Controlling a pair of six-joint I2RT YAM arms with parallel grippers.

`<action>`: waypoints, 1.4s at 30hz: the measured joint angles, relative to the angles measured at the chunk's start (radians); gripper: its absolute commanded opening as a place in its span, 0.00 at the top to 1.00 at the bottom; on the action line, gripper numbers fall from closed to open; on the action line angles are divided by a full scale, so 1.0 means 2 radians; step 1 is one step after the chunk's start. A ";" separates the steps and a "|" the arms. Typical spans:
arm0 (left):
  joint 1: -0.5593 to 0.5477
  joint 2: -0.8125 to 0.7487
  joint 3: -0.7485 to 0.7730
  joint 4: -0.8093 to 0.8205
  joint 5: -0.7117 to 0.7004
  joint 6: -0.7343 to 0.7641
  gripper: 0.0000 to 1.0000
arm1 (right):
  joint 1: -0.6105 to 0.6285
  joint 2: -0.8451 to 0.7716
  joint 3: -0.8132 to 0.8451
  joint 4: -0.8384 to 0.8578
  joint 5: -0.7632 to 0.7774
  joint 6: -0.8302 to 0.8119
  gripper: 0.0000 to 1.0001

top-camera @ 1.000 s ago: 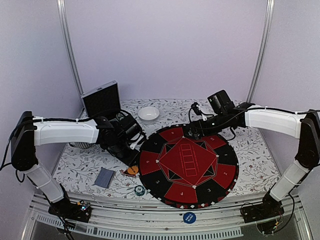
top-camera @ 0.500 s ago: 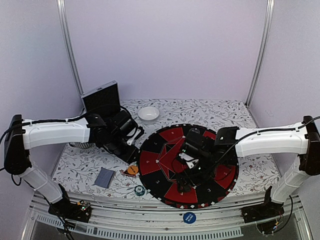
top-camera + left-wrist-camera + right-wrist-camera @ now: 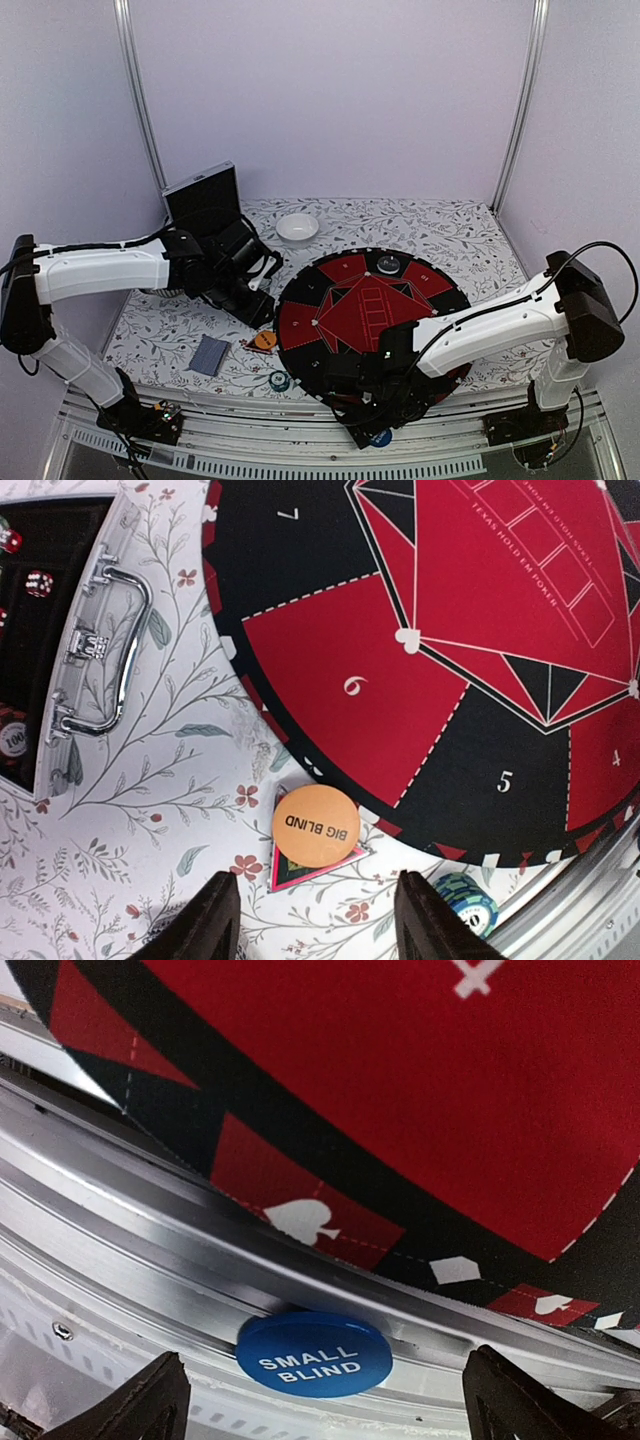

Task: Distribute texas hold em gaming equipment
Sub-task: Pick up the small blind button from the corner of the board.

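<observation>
The right gripper (image 3: pixel 330 1415) is wide open and holds nothing. Its two fingers (image 3: pixel 140 1405) stand on either side of the blue SMALL BLIND disc (image 3: pixel 315 1353) without touching it. This disc lies flat on the aluminium rail (image 3: pixel 150 1220) at the near edge of the table, just outside the rim of the round red-and-black felt mat (image 3: pixel 375 315). The left gripper (image 3: pixel 315 925) is partly open and empty, and is positioned over the floral tablecloth (image 3: pixel 150 810) to the left of the mat. The orange BIG BLIND disc (image 3: pixel 315 825) lies on top of a small red-and-black triangular piece on the cloth, in line with the gap between the left fingers and just beside the mat rim at sector 6. A striped-edge poker chip (image 3: pixel 465 905) lies near the orange disc, towards the rail. A stack of grey-blue-backed playing cards (image 3: pixel 210 355) lies on the cloth to the left of the orange disc. A second chip (image 3: pixel 388 265) sits on the far sector of the mat. The open silver case (image 3: pixel 85 610) stands at the far left with chips and dice inside. A white bowl (image 3: pixel 297 228) stands beyond the mat.
</observation>
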 measured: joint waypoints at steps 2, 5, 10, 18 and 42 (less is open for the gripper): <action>0.000 -0.002 -0.003 0.001 0.000 0.000 0.44 | 0.000 0.000 -0.001 0.005 0.000 0.006 0.10; 0.000 -0.006 -0.006 0.001 0.000 0.000 0.44 | 0.000 0.001 -0.001 0.009 -0.001 0.009 0.17; 0.000 -0.006 -0.007 0.002 0.000 -0.001 0.44 | 0.000 0.006 -0.001 0.004 -0.002 0.009 0.31; 0.000 -0.007 -0.012 0.002 0.000 -0.001 0.44 | 0.008 0.016 0.007 -0.009 -0.001 0.017 0.44; -0.001 -0.014 -0.020 0.002 -0.004 0.000 0.43 | 0.004 0.001 -0.002 -0.036 0.037 0.026 0.63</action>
